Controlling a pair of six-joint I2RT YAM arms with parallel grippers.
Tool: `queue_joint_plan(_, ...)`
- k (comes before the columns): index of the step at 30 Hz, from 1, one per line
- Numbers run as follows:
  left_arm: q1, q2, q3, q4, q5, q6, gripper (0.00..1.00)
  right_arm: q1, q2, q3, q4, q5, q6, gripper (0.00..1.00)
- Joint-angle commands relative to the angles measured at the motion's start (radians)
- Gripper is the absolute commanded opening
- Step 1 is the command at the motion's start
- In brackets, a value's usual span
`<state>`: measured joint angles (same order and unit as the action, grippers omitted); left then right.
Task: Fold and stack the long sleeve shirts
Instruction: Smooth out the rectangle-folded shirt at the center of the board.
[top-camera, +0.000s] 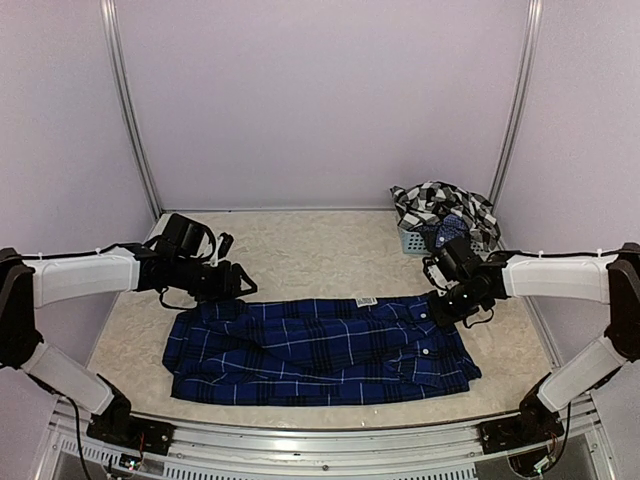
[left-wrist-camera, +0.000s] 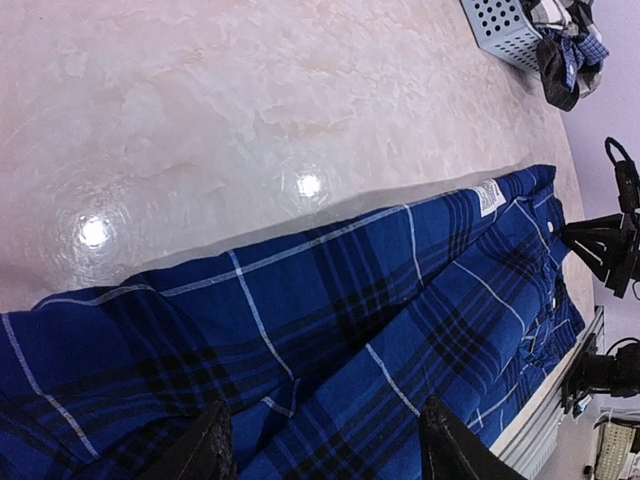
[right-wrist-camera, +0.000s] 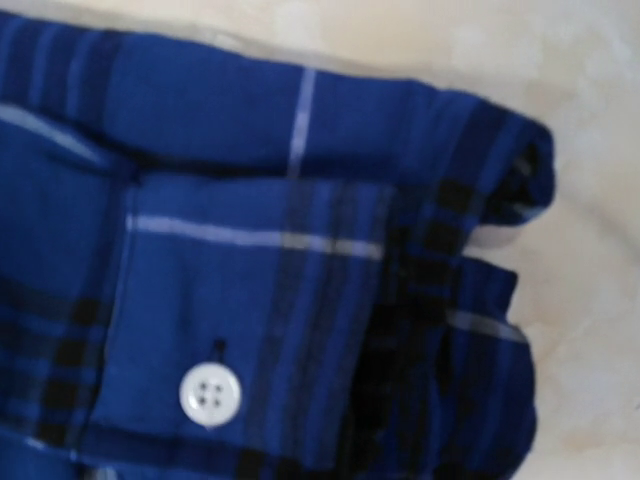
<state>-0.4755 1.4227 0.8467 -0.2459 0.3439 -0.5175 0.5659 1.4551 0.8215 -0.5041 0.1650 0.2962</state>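
Lying flat: blue plaid shirt (top-camera: 320, 350); white gridlines

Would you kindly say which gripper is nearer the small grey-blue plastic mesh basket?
Right. The right gripper is just in front of the basket, over the blue plaid shirt's right end; the left gripper is at its left end.

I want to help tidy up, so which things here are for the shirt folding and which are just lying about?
For the job:
- blue plaid shirt, lying flat on the table
- black-and-white checked shirt, heaped on the basket

Just lying about:
- grey mesh basket, at the far right of the table
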Motion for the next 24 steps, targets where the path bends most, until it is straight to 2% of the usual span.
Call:
queue_joint_plan(1,-0.083,0.031,0.054,-0.024,-0.098,0.046,0.59,-0.011,0.022,0.041,-0.059,0.016,0.040,0.24)
queue_joint_plan(4,-0.155,0.051,0.075,0.004,-0.109,0.055,0.59,-0.010,0.030,0.061,-0.085,0.026,0.053,0.30)
queue_joint_plan(9,-0.283,0.108,0.103,0.048,-0.096,0.050,0.58,-0.010,-0.020,0.077,-0.035,-0.010,0.053,0.38)
queue_joint_plan(12,-0.338,0.160,0.117,0.051,-0.119,0.043,0.57,-0.014,0.009,0.108,-0.028,-0.008,0.054,0.43)
queue_joint_plan(17,-0.391,0.241,0.123,0.054,-0.165,0.025,0.53,-0.028,0.099,0.151,-0.005,-0.011,0.040,0.44)
queue_joint_plan(24,-0.419,0.310,0.102,0.053,-0.248,0.009,0.52,-0.052,0.169,0.172,0.028,-0.047,0.016,0.41)
